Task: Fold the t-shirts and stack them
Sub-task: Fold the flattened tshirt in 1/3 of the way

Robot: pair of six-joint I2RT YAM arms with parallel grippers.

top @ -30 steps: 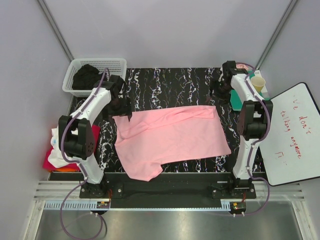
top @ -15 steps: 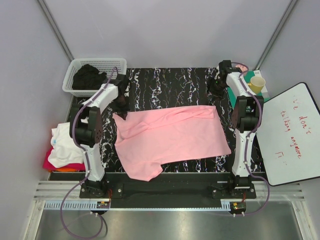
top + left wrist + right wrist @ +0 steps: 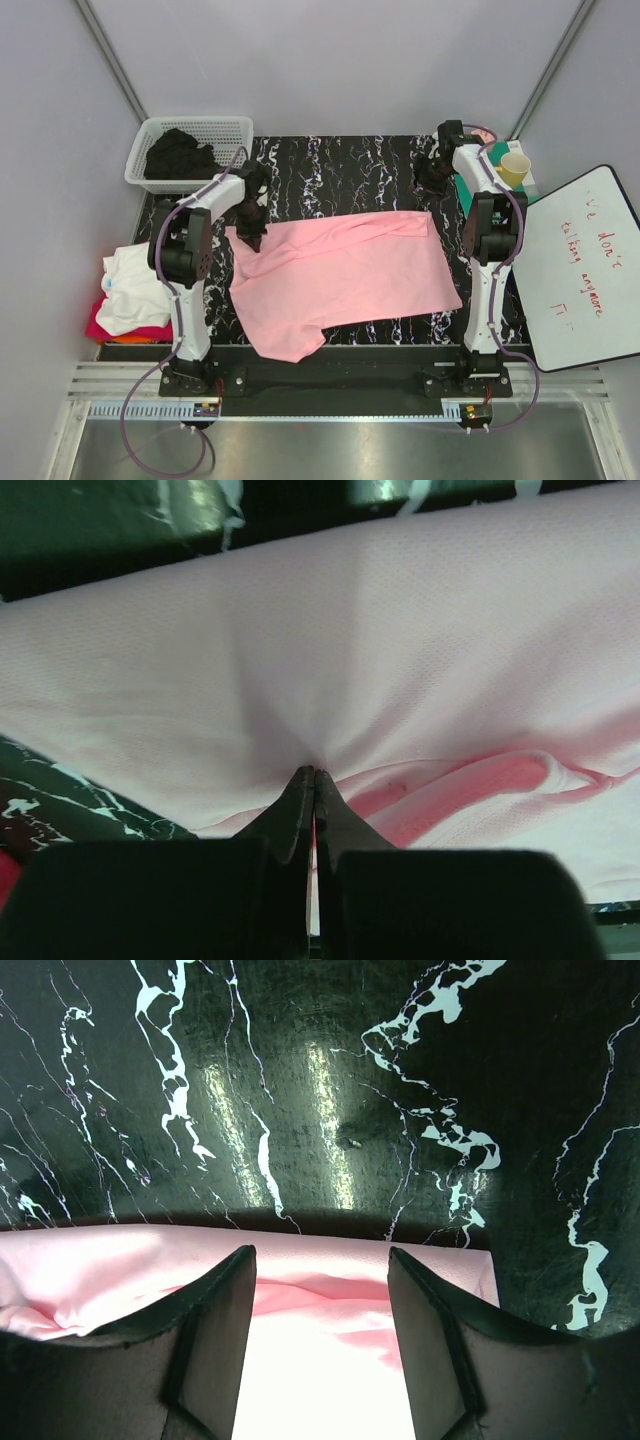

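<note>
Marble table (image 3: 350, 165); left tool (image 3: 315, 777) pinches pink t-shirt (image 3: 345, 272); stack (image 3: 125, 288) part-hidden

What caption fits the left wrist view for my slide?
Left jaws shut, pinching a pucker of the light pink t-shirt on the black marbled table.

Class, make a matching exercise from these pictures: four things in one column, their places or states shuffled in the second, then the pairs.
1 pink t-shirt
2 white basket
3 yellow mug
4 left gripper

a pinched shut on pink cloth
b spread across the marbled table
c far right, by the whiteboard
d holds black cloth

Pairs: 1-b, 2-d, 3-c, 4-a
</note>
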